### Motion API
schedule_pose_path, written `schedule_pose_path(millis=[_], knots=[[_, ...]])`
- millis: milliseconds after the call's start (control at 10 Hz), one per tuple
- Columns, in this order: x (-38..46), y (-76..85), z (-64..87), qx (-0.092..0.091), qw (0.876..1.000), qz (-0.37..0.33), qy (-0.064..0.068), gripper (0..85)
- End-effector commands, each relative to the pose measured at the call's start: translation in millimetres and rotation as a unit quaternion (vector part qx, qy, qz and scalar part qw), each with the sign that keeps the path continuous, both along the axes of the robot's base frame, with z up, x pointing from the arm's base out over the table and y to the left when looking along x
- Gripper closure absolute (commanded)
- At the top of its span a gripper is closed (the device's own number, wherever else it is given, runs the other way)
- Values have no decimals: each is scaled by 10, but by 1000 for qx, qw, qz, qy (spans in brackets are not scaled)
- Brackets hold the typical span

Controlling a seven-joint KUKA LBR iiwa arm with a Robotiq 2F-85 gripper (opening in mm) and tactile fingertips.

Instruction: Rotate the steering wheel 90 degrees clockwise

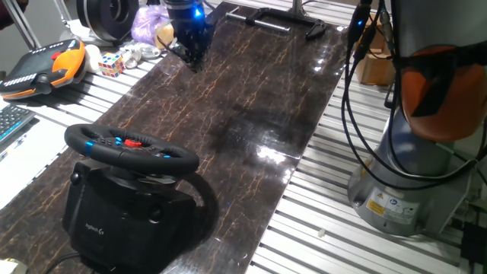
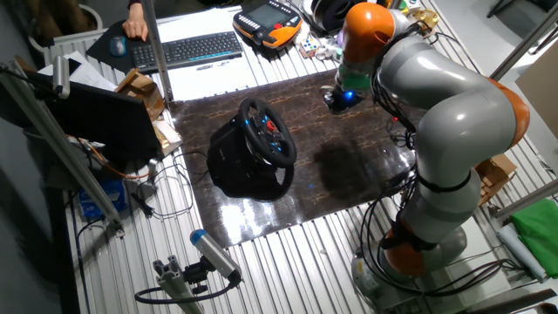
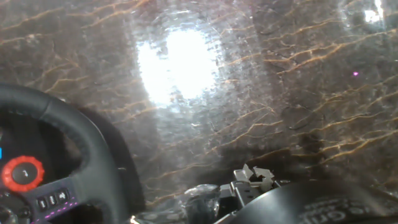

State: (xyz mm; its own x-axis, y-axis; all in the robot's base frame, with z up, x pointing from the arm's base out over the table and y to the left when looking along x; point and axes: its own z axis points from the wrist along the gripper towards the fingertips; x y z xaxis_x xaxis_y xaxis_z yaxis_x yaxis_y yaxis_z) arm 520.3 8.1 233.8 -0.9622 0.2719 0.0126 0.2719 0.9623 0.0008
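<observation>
On a dark marbled table (image 1: pixel 251 99), the black round steering wheel (image 1: pixel 131 148) sits well apart from the fingers (image 1: pixel 192 55), whose spread cannot be told.

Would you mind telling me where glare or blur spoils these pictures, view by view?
In the hand view, a lamp's glare washes out the dark marble mat, and the steering wheel at the lower left is soft; in one fixed view, smaller highlights sit on the mat near its right edge; in the other fixed view, glare shines on the mat's edge below the wheel, but the wheel reads clearly.
</observation>
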Motion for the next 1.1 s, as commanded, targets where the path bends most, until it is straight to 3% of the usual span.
schedule_pose_path(millis=[0,100,300,500,1000], knots=[[15,19,-4,5,1000,-8,1,843],[40,65,-10,17,1000,-25,2,843],[77,174,-17,17,999,-36,3,843],[96,287,-14,32,998,-58,4,843],[86,429,-78,48,993,-105,14,843]])
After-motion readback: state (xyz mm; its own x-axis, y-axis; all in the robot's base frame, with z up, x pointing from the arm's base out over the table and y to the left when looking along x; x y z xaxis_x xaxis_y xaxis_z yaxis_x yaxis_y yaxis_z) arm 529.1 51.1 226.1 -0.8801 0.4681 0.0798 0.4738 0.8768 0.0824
